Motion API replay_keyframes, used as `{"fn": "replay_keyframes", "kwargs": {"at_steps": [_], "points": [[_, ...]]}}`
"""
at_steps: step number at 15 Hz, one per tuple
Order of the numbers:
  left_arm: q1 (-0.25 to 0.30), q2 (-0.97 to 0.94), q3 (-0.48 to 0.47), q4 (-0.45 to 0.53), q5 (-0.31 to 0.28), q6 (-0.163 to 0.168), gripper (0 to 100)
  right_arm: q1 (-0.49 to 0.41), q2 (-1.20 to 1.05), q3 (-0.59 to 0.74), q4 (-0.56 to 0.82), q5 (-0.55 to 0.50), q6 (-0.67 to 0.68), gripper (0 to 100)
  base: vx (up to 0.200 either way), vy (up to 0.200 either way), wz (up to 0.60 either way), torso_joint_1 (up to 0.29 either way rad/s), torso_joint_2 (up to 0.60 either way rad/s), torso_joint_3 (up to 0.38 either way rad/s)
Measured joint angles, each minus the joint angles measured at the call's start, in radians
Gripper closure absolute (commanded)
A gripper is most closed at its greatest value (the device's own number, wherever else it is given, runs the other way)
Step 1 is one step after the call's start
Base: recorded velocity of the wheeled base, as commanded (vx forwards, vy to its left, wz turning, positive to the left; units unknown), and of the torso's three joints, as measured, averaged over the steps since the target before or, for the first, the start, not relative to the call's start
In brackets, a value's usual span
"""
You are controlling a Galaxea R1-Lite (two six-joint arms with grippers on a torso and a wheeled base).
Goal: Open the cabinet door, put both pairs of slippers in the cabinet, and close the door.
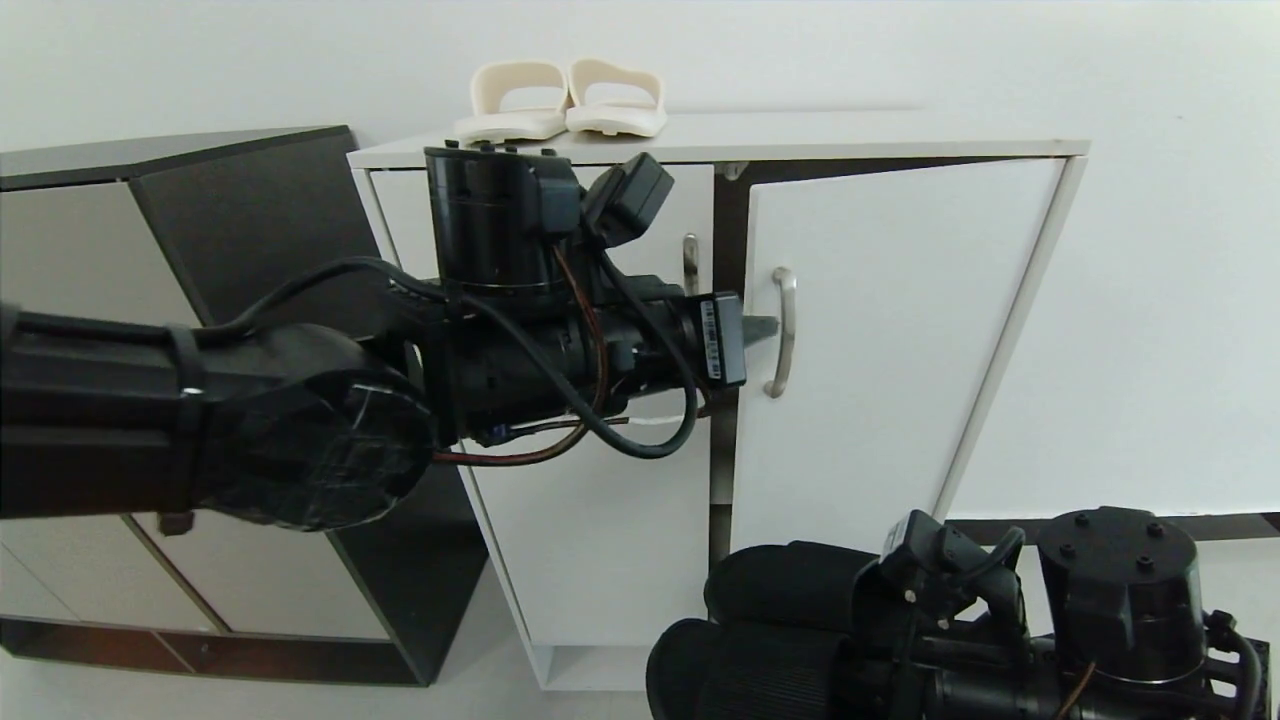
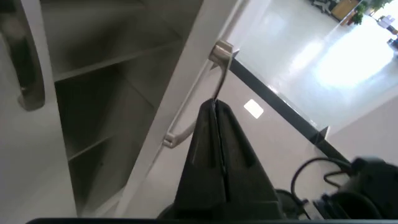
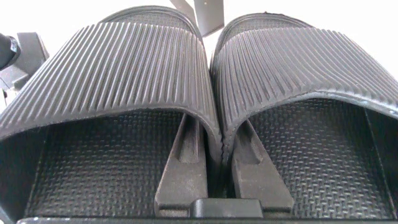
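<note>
The white cabinet has its right door slightly ajar, and shelves show inside. My left gripper is shut, its tips right against that door's metal handle, which runs past them. A cream pair of slippers sits on the cabinet top. Low in front of the cabinet, my right gripper is shut on a black ribbed pair of slippers, one finger inside each, pinching the two inner straps together.
A dark cabinet with pale panels stands directly left of the white one. The left door is shut, with its own handle. A white wall is behind, and pale floor lies to the right.
</note>
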Motion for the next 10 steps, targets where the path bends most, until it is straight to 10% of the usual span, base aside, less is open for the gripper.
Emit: {"fn": "replay_keyframes", "kwargs": {"at_steps": [6, 10], "points": [[0.067, -0.07, 0.085, -0.107, -0.023, -0.002, 100, 0.001, 0.0, 0.001, -0.001, 0.0, 0.0, 100, 0.0, 0.0, 0.0, 0.0, 0.0, 0.0], [0.091, 0.013, -0.028, -0.099, -0.046, -0.004, 100, 0.001, 0.002, 0.0, 0.0, -0.001, 0.0, 100, 0.0, 0.0, 0.0, 0.0, 0.0, 0.0]]}}
